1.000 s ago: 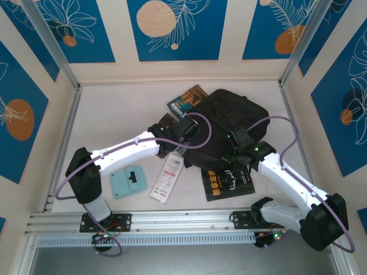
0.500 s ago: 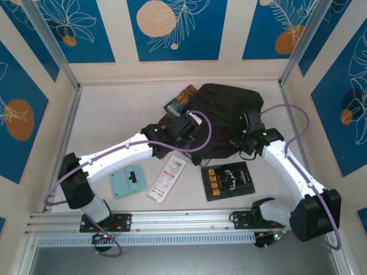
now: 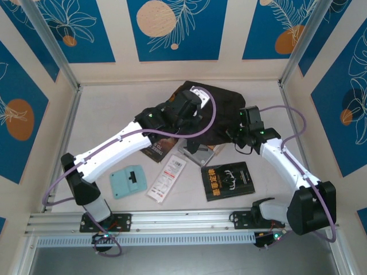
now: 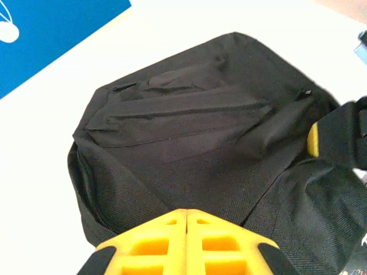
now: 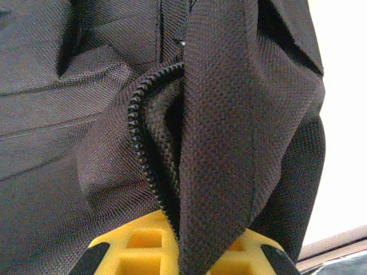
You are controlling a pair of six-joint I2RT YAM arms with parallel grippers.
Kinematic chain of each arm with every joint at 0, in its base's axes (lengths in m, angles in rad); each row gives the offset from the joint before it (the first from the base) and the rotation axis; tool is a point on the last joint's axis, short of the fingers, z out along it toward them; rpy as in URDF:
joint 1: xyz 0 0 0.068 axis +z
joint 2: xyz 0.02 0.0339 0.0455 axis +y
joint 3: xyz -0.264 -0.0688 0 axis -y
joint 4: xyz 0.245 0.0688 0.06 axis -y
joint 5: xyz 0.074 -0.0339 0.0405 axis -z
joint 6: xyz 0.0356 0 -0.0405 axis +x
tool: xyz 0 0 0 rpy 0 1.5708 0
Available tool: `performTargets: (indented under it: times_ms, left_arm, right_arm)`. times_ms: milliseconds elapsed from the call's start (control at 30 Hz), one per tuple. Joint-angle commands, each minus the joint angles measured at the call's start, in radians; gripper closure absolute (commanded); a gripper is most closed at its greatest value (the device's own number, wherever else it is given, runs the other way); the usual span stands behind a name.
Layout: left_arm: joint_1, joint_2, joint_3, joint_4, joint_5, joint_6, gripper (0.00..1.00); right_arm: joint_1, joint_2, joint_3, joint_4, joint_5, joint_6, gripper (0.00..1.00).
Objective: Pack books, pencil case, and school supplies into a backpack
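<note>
**Backpack being gripped from both sides at the far middle of the table**

The backpack [image 3: 221, 109] is being held at the far middle of the table [image 3: 114, 114], with its long axis being run from far left to near right. Its near-left side is being met by the left gripper [image 4: 186, 213]. The yellow pads of this gripper are being pressed together with no gap, and their tips are being set against the fabric edge. From the left wrist, the backpack is being seen spread away from the fingers, with a flat pocket band being laid across it.

Its near-right side is being taken by the right gripper [image 5: 189, 229]. A fold of black fabric is being clamped between the yellow fingers. The fold is edged by a zip [image 5: 140, 143], which is being led up and away from them.

Nearer than the backpack, the other things are being left flat on the table. The grey case [image 3: 198, 154] is being shown just beside the backpack's near edge, turned corner-on. The black book [image 3: 228, 180] is being left near the right arm, apart from the backpack, with its long axis across the table. The brown book [image 3: 159, 151] is being partly covered by the left arm. The packet [image 3: 167, 178] is being pointed from near left to far right. The teal piece [image 3: 128, 181] is being left to the packet's left, apart from it.
</note>
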Motion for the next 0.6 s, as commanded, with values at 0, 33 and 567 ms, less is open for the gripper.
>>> performTargets:
  times_ms: [0,33,567]
  left_arm:
    - [-0.017,-0.040,0.054,-0.006,0.022,0.003,1.00]
    - [-0.023,-0.050,0.044,-0.009,0.033,-0.005,1.00]
    - [-0.117,-0.181,-0.432,0.060,0.160,-0.255,1.00]
  right_arm:
    - [-0.010,0.029,-0.085,0.106,0.010,0.053,1.00]
    - [-0.010,0.044,-0.092,0.114,0.005,0.046,1.00]
    - [0.006,0.237,0.286,-0.206,0.210,-0.230,0.55]
